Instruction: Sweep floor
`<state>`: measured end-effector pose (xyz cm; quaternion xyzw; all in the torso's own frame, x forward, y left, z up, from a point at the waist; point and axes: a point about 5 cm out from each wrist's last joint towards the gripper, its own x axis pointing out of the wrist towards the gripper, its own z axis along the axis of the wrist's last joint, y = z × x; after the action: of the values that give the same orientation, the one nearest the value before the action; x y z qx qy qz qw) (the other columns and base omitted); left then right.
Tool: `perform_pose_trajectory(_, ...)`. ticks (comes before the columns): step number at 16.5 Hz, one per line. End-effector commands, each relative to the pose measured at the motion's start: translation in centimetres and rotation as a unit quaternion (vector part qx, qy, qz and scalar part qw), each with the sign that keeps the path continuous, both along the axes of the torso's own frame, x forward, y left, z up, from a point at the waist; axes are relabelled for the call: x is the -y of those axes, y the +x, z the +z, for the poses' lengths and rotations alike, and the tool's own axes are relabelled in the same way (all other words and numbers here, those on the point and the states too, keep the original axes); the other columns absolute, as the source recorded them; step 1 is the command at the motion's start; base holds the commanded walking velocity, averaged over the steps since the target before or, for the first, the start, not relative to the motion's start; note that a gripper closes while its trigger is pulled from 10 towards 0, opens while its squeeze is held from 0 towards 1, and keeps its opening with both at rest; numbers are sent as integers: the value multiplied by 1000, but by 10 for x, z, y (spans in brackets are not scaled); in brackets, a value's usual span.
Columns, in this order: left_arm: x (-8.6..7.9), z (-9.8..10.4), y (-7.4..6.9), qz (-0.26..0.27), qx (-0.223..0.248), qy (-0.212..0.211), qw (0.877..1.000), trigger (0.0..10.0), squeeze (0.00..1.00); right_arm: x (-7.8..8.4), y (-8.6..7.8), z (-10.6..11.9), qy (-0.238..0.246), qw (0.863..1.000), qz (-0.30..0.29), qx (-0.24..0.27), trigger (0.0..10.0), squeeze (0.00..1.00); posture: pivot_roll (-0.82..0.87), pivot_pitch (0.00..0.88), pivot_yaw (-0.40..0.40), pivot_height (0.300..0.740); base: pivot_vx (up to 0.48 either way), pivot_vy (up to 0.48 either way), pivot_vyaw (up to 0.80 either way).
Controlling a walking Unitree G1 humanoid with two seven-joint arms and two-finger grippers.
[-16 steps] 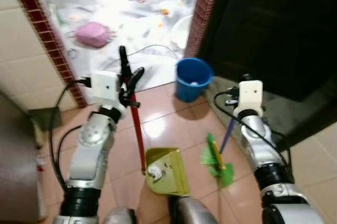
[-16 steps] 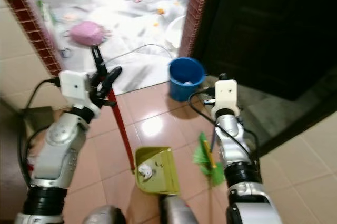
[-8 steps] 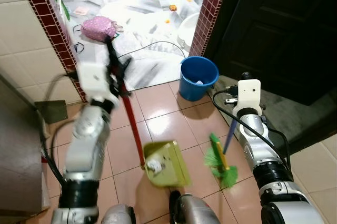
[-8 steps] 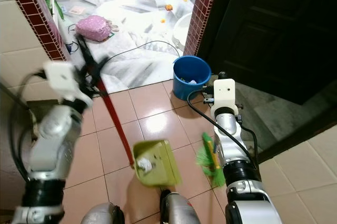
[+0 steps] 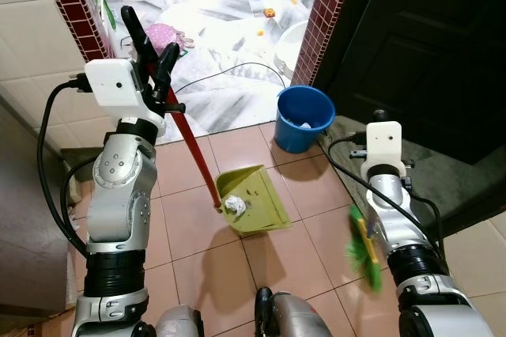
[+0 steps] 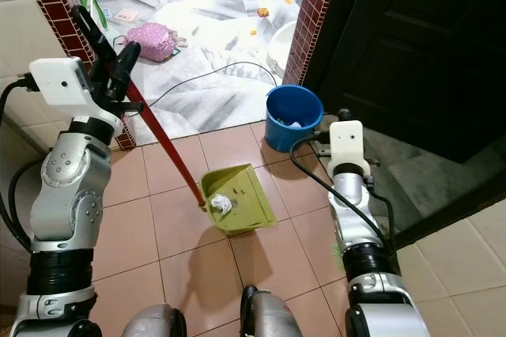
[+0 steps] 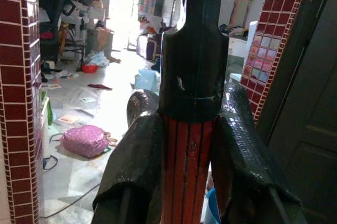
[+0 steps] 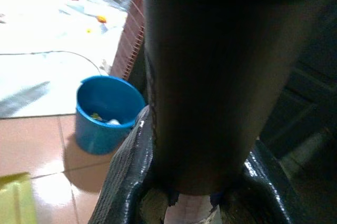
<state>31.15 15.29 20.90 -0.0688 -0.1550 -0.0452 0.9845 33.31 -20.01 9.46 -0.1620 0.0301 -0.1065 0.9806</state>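
Two long-handled things are in hand above the tiled floor (image 5: 198,258): the left tool (image 5: 150,36) is clamped on the red handle (image 5: 194,151) of the green dustpan (image 5: 257,198), which is in front of the blue bucket (image 5: 304,115). The right tool (image 8: 195,192) grips the broom (image 5: 364,250) by its stiff pole. Both look light; held high, the pan likely swings, and its paper wad (image 5: 234,206) could roll out.

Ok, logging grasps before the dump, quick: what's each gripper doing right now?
Left gripper: shut on the dustpan's red handle.
Right gripper: shut on the dark handle of the green broom.
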Motion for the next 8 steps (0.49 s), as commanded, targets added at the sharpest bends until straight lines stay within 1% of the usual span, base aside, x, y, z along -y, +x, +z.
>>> perform_pose_trajectory(1, 4, 17, -2, -6, 33, -9, 999, 10000, 0, -4, 2, 7, 0, 1000, 13, 19, 10000, 0, -11, 113, -31, 740, 0, 0, 0)
perform_pose_trajectory(4, 4, 22, -2, -5, 39, -12, 999, 10000, 0, -7, 1, 7, -2, 1000, 16, 22, 10000, 0, -6, 113, -29, 740, 259, 0, 0)
perform_pose_trajectory(5, 4, 30, -2, -4, 49, -15, 999, 10000, 0, -10, 1, 8, -18, 999, 27, 26, 10000, 0, -4, 112, -28, 740, 285, 0, 0)
perform_pose_trajectory(6, 4, 34, -2, -5, 56, -16, 998, 10000, 0, -11, 1, 8, -21, 999, 30, 26, 10000, 0, -5, 112, -28, 740, 296, 0, 0)
perform_pose_trajectory(8, 5, 37, -2, -6, 60, -17, 998, 10000, 0, -11, 1, 7, -20, 999, 30, 24, 10000, 0, -5, 112, -28, 740, 302, 0, 0)
